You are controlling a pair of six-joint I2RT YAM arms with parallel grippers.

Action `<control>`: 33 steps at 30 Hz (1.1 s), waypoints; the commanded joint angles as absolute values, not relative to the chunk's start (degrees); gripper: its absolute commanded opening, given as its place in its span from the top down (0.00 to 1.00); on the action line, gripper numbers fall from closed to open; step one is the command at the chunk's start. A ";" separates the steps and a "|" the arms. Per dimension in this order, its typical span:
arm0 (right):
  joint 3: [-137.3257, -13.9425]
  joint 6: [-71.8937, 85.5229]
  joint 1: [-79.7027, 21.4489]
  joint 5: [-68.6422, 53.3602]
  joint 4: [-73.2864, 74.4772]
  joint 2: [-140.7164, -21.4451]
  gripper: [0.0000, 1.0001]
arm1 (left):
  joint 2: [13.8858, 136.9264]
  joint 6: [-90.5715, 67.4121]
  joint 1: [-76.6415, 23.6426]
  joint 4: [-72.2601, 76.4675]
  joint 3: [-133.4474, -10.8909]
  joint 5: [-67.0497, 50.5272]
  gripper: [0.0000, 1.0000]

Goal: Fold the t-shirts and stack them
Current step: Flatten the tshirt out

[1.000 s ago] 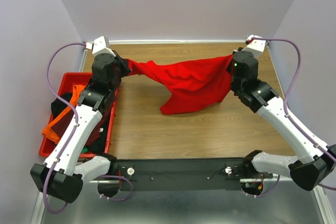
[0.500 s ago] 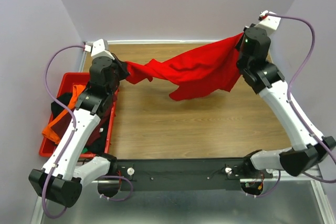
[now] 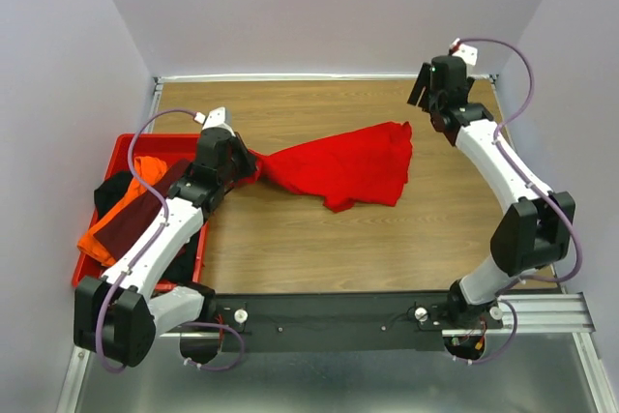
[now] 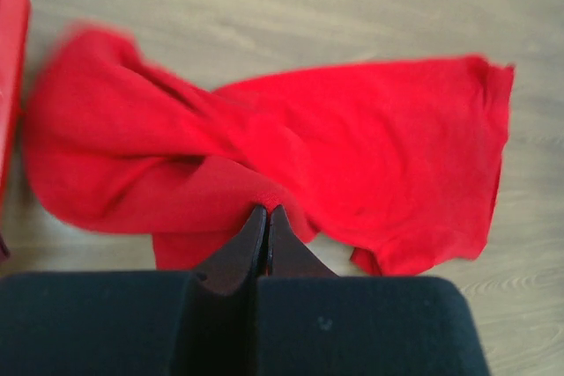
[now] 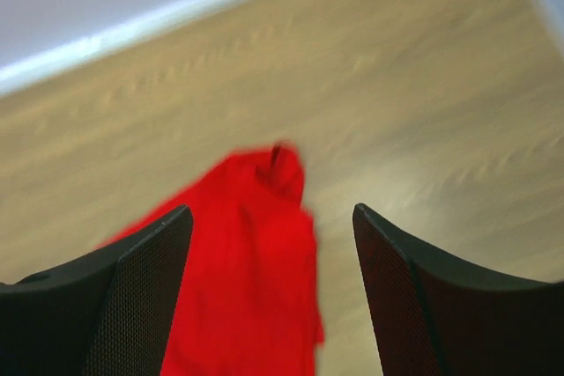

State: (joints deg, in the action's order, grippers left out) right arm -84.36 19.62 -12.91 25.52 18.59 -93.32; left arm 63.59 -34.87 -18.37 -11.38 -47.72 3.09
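Note:
The bright red t-shirt (image 3: pixel 338 163) lies crumpled across the middle of the wooden table (image 3: pixel 319 239). My left gripper (image 3: pixel 251 167) is shut on its left end; in the left wrist view the closed tips (image 4: pixel 266 210) pinch a fold of the red cloth (image 4: pixel 370 138). My right gripper (image 3: pixel 424 86) hangs open near the back right corner, above and behind the shirt's right edge, and holds nothing. The right wrist view looks down between the spread fingers (image 5: pixel 270 214) at the red shirt (image 5: pixel 247 261) below. Orange (image 3: pixel 121 212), maroon (image 3: pixel 133 224) and black (image 3: pixel 106 191) t-shirts sit in the crate.
A rigid red plastic crate (image 3: pixel 135 143) stands at the table's left edge, beside my left arm; its red wall (image 4: pixel 9 85) shows at the left of the left wrist view. Purple walls close in the table on three sides. A black rail (image 3: pixel 329 311) runs along the near edge.
My right gripper has opened and let go of the shirt, which dropped onto the table. The right arm pulled back toward the far corner. My left gripper moved nearer and lower with its end.

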 commanded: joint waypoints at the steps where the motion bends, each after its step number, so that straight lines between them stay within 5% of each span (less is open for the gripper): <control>1: -72.63 26.63 -14.50 13.36 20.13 -85.88 0.20 | 63.89 -36.47 -18.02 -6.16 -45.79 0.26 1.00; 12: -47.56 40.07 -41.65 23.88 19.69 -76.12 0.24 | 66.27 -35.51 -18.02 -6.06 -47.64 1.41 1.00; 21: -44.47 41.84 -40.27 37.61 19.78 -79.00 0.24 | 66.10 -34.63 -18.02 -7.12 -48.08 2.20 1.00; 33: -47.20 39.99 -30.95 31.66 15.83 -86.74 0.33 | 65.48 -33.58 -17.93 -8.09 -48.78 2.55 1.00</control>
